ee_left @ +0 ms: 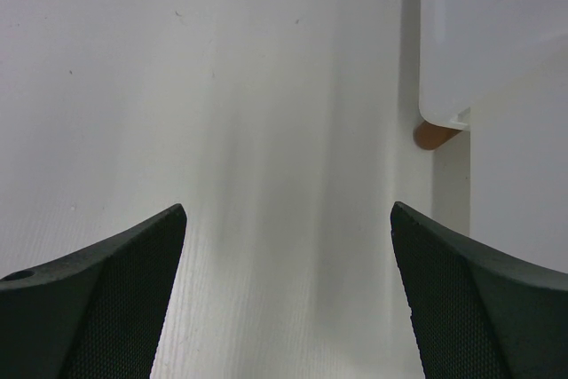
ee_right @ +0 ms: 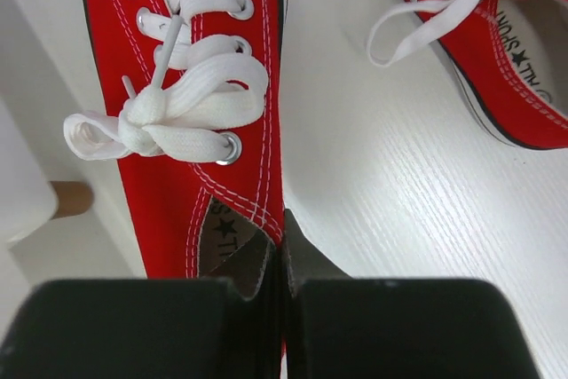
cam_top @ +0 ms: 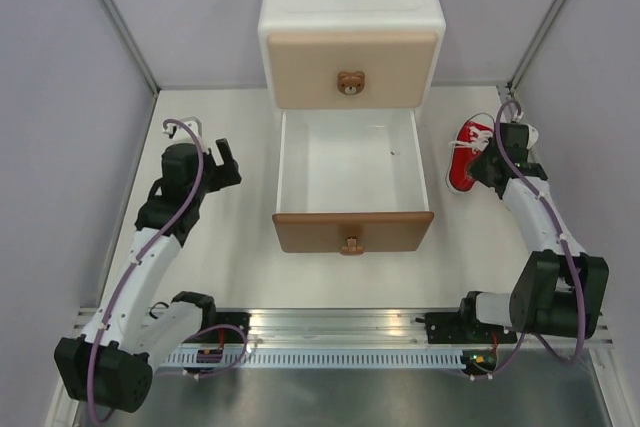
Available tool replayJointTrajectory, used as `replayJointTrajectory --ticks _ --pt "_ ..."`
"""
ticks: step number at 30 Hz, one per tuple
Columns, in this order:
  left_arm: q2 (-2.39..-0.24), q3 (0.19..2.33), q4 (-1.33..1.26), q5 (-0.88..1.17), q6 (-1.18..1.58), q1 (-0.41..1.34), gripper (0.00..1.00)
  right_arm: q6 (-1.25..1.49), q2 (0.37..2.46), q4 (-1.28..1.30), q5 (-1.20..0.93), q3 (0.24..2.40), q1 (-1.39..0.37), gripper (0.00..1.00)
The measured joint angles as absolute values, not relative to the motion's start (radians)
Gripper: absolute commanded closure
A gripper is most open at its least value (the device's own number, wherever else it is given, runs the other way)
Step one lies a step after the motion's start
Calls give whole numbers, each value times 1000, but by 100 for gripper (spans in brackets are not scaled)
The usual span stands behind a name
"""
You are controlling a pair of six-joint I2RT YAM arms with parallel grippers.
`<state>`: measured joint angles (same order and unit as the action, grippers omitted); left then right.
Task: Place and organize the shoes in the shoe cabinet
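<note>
The white shoe cabinet (cam_top: pixel 350 7) stands at the back, its beige upper drawer (cam_top: pixel 300 69) closed. Its brown-fronted lower drawer (cam_top: pixel 310 232) is pulled out and holds nothing. One red shoe (cam_top: pixel 466 153) lies to the right of the drawer. In the right wrist view my right gripper (ee_right: pixel 282 239) is shut on the side wall of that red shoe (ee_right: pixel 186 157) at its opening. A second red shoe (ee_right: pixel 497 51) lies just beyond on the right. My left gripper (cam_top: pixel 222 155) hovers left of the drawer, and the left gripper (ee_left: pixel 288 210) is open over bare table.
Grey walls close in the white table on the left, right and back. A brown cabinet leg (ee_left: pixel 435 135) shows in the left wrist view, and another leg (ee_right: pixel 71 199) sits beside the gripped shoe.
</note>
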<state>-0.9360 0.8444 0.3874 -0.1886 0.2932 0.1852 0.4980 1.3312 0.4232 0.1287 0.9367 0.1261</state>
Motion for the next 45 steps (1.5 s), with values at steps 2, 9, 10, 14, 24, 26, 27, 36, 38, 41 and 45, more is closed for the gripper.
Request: replayJointTrajectory --ticks 2,9,10,14,24,26,27,36,38,41,45 --pt "-922 840 390 -189 293 185 2 501 1294 457 132 969 126 99" --pt "-860 809 396 -191 293 185 2 509 1146 553 123 1105 126 99" --pt "-854 804 396 -192 293 185 2 509 1129 563 118 1124 126 99" --pt "-852 794 398 -197 293 185 2 506 1050 603 65 1198 126 99" --pt "-860 782 409 -212 293 185 2 437 920 667 -228 1266 79 99" --pt "-860 779 410 -216 293 185 2 418 910 667 -311 1266 53 99" --pt "-860 778 412 -218 293 185 2 405 908 669 -351 1267 40 99" --pt "-862 778 413 -237 293 185 2 274 974 735 -570 1320 -96 99" --pt "-862 778 413 -238 293 185 2 244 980 747 -574 1325 -117 99" --pt "-863 778 413 -238 293 185 2 218 971 772 -591 1326 -130 99" --pt "-870 778 413 -238 293 185 2 195 953 801 -606 1320 -144 99"
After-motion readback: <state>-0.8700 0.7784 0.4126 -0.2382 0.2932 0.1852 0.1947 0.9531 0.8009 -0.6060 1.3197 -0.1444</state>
